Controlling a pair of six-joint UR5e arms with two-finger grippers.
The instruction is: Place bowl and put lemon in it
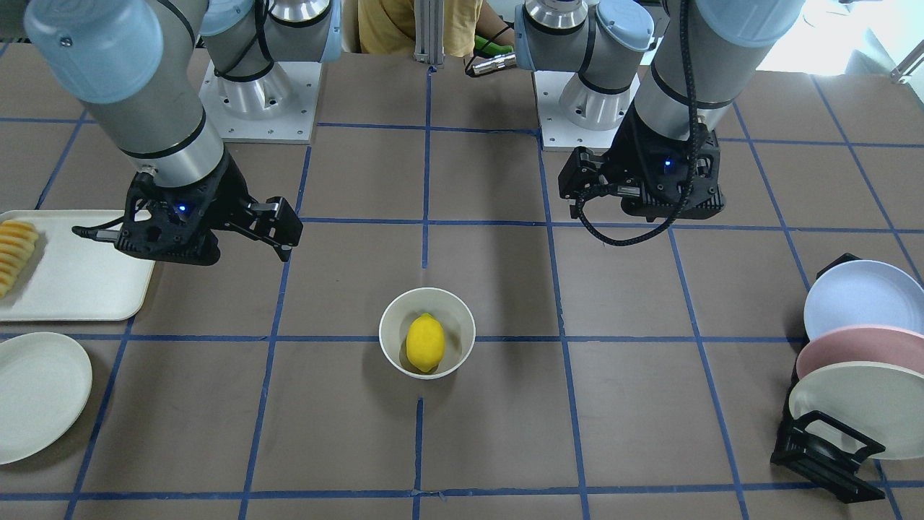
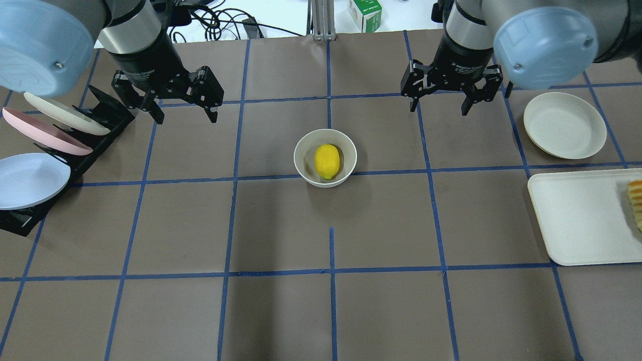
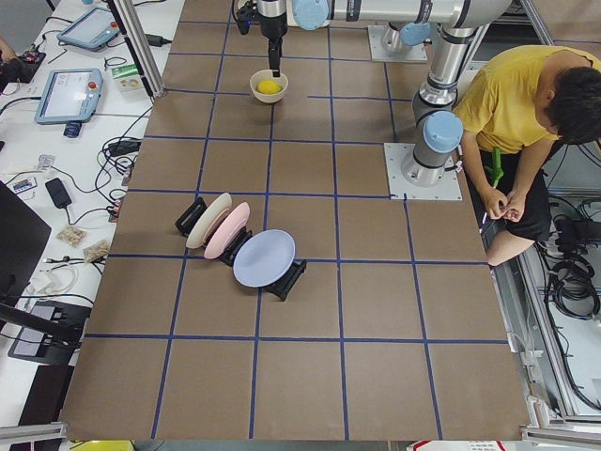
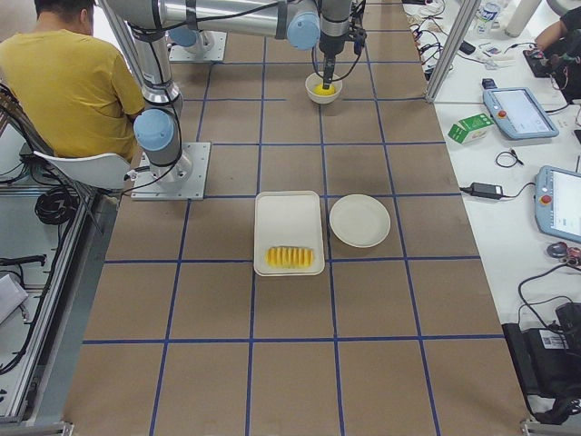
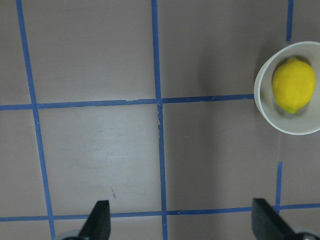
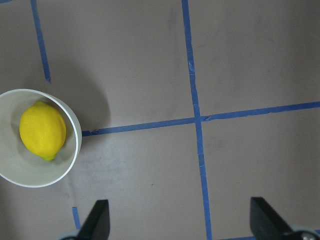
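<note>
The task looks finished, judging by how things lie. The bowl (image 2: 302,153) stands upright on the table (image 2: 281,230) near its middle, just above a blue tape line in the overhead view. The lemon (image 2: 327,160) lies inside it on the bottom, well below the rim. Nothing seems left to do except perhaps parking the arms.

Sweeping that overhead view from left to right, the black plate rack (image 2: 95,143) with its three tilted plates comes first, at the table's left edge. Next to it hangs the left gripper (image 2: 185,116), with its jaws spread wide and nothing between them. Its wrist camera shows both fingertips (image 5: 100,220) far apart over bare table, with the bowl off at the right edge of that view. The bowl with the lemon follows at the centre, touched by neither arm.

Further right hangs the right gripper (image 2: 439,108), likewise released, empty and clear of the bowl. Its wrist view shows only table between the spread tips, with the bowl at the left edge. Beyond it sit the flat cream plate (image 2: 564,125) and the tray (image 2: 577,220) carrying ridged yellow slices (image 2: 636,200), both well apart from the bowl.
</note>
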